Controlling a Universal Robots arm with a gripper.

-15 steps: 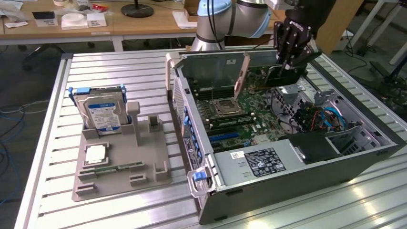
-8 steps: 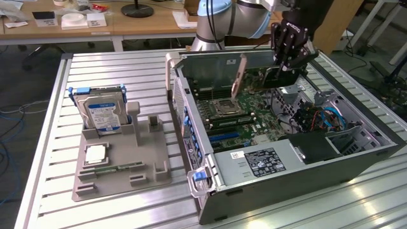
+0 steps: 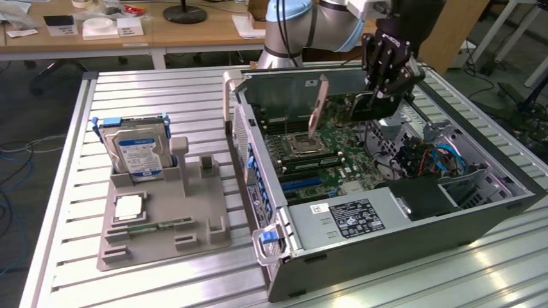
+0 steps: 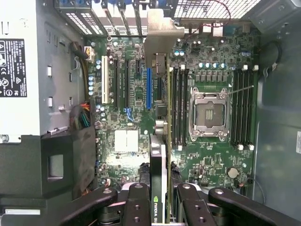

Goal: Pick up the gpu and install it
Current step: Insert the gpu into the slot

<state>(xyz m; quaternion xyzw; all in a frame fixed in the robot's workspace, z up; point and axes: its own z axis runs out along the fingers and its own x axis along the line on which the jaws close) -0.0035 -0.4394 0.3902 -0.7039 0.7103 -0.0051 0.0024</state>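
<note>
Ribbed metal table (image 3: 154, 90) takes up the foreground of a lab room, with wooden desks (image 3: 171, 38) behind it. An open computer case (image 3: 479, 212) lies on its side on the table, and its green motherboard (image 3: 338, 151) faces up. A pale robot arm (image 3: 308, 25) hangs over the case with a black gripper (image 3: 389, 86), its jaws clamped on the gpu (image 3: 375, 110).

The gpu, a dark card, is held on edge inside the open case, above the motherboard. Its silver end bracket points toward the vented wall of the case. (From where I stand I cannot tell whether its lower edge touches the board.)

Looking down from the wrist, the gripper (image 4: 163, 195) has black fingers (image 4: 137, 202) pressing on either side of the near end of the gpu (image 4: 159, 150). The card runs away edge-on over the case floor. It lies between a blue expansion slot (image 4: 149, 87) and the memory slots next to the CPU socket (image 4: 209, 113).

A grey power supply (image 3: 355, 215) with a dark label sits in the near corner of the case.

Beside the case, on the exterior view's left, a grey holder tray (image 3: 184, 240) rests on the table. It carries a hard drive (image 3: 137, 151) with a blue-white label, standing upright, and a slim green memory stick (image 3: 153, 225) lying flat.
</note>
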